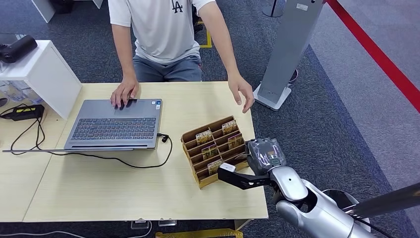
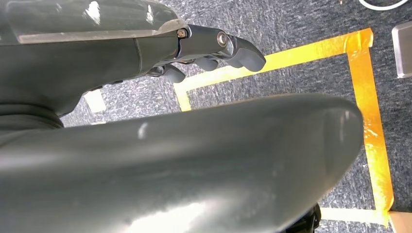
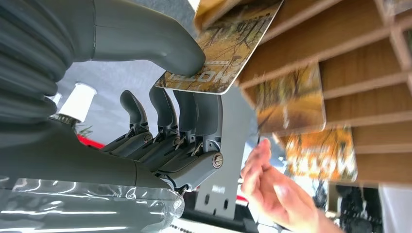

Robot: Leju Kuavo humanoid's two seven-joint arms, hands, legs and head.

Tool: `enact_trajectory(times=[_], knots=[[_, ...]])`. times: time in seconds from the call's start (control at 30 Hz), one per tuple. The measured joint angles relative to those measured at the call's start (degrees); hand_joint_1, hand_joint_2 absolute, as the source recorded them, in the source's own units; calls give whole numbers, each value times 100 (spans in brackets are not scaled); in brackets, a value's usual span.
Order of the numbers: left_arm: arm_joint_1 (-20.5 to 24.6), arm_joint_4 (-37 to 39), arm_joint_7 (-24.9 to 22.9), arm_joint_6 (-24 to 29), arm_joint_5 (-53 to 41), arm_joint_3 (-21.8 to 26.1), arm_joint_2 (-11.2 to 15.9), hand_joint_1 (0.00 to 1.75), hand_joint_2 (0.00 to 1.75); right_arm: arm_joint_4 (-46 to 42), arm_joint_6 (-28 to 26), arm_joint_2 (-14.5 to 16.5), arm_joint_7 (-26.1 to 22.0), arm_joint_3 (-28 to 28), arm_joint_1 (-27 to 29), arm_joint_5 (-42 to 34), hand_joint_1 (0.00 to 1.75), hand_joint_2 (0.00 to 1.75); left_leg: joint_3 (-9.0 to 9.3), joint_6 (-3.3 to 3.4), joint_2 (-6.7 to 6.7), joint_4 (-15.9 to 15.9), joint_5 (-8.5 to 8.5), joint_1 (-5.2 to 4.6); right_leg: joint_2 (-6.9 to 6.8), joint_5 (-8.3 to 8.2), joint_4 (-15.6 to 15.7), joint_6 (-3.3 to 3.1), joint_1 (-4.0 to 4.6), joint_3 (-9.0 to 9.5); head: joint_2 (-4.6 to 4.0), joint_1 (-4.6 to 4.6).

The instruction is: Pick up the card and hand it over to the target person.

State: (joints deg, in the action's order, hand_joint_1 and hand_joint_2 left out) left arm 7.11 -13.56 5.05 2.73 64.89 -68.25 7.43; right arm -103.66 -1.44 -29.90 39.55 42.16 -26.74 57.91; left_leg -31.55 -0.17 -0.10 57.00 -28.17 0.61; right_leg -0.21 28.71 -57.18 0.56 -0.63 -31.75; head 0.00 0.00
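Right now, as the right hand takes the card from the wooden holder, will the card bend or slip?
The card looks flat, thin and glossy, so probably stiff, light and slippery. The right hand pinches only one corner, so it may pivot. The wooden holder seems light and could shift.

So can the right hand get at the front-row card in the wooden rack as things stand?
Probably yes: the right hand already has its thumb on one face of that card and its fingers on the other, with nothing between it and the rack.
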Motion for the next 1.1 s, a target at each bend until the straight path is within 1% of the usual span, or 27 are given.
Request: enact_trajectory(times=[0.07, 0.17, 0.2, 0.3, 0.43, 0.5, 0.63, 0.77, 0.8, 0.87, 0.9, 0.93, 1.0, 1.03, 1.1], knots=[[2, -4, 19, 4, -20, -11, -6, 0, 0, -366, -209, -34, 33, -195, 11, 150, 138, 175, -4, 0, 0, 3, 0, -2, 0, 1, -4, 0, -2, -4, 0, 0], [0, -3, 36, 25, -51, -14, -39, 0, 0, -856, -814, 17, -42, -528, 120, 426, 138, 175, -4, -1, -1, 3, -1, -3, -1, 1, -6, 0, -3, -5, 0, 0], [-1, 0, 38, 29, -56, -9, -55, 0, 0, -945, -1038, 84, -114, -630, 168, 538, 138, 175, -1, -1, -2, 2, -1, -2, -1, 1, -4, -1, -2, -2, 0, 0], [0, 3, 62, 31, -68, -1, -85, 0, 0, -981, -1407, 310, -272, -792, 258, 858, 138, 175, 4, -2, -3, -3, 1, -1, -3, 0, 2, -2, -1, 2, 0, 0], [3, 16, 72, 61, -101, -14, -88, 0, 0, -590, -1831, 749, -498, -856, 360, 1172, 138, 175, 17, -2, 4, -14, 3, 3, 5, -6, 15, -2, 3, 15, 0, 0], [13, 19, 61, 55, -123, -30, -83, 0, 0, -328, -2066, 906, -595, -862, 416, 1310, 138, 175, 20, -2, 7, -17, 5, 4, 9, -9, 18, -2, 4, 18, 0, 0], [57, 34, 3, 30, -151, -43, -100, 0, 0, 272, -2593, 1127, -880, -864, 567, 1510, 138, 175, 24, -3, 7, -20, 7, 6, 8, -11, 23, -2, 7, 24, 0, 0], [51, 62, -11, -54, -126, 0, -114, 0, 0, 780, -2801, 1271, -1106, -853, 591, 1472, 138, 175, 30, -2, 10, -25, 8, 8, 11, -14, 29, -3, 8, 31, 0, 0], [41, 68, -14, -69, -120, 9, -115, 0, 0, 904, -2822, 1302, -1152, -847, 575, 1448, 129, 175, 30, -2, 11, -24, 7, 8, 12, -14, 28, -2, 8, 30, 0, 0], [23, 82, -21, -55, -121, 14, -114, 0, 0, 1032, -2873, 1340, -1233, -841, 550, 1386, 104, 175, 33, -2, 14, -28, 8, 7, 16, -15, 30, -3, 7, 32, 0, 0], [13, 90, -9, -34, -109, 30, -112, 0, 0, 1087, -2937, 1364, -1334, -830, 544, 1221, 78, 175, 33, -2, 16, -28, 8, 7, 17, -15, 30, -3, 7, 32, 0, 0], [8, 96, 2, -10, -102, 41, -110, 0, 0, 1118, -3015, 1390, -1491, -812, 546, 901, 52, 175, 35, -2, 18, -30, 8, 6, 19, -16, 31, -3, 7, 33, 0, 0], [-2, 103, 20, 36, -91, 59, -104, 0, 0, 1195, -3148, 1430, -1806, -783, 536, 250, 8, 175, 37, -2, 18, -32, 10, 6, 20, -17, 33, -4, 6, 34, 0, 0], [-7, 108, 4, 58, -83, 68, -102, 0, 0, 1230, -3190, 1477, -2115, -780, 536, -440, 0, 175, 36, -2, 18, -31, 9, 6, 19, -17, 32, -4, 7, 33, 0, 0], [-19, 119, -19, 82, -50, 101, -101, 0, 0, 1349, -3219, 1581, -2863, -830, 555, -1958, 0, 175, 32, -3, 17, -26, 7, 7, 18, -15, 28, -3, 8, 30, 0, 0]])
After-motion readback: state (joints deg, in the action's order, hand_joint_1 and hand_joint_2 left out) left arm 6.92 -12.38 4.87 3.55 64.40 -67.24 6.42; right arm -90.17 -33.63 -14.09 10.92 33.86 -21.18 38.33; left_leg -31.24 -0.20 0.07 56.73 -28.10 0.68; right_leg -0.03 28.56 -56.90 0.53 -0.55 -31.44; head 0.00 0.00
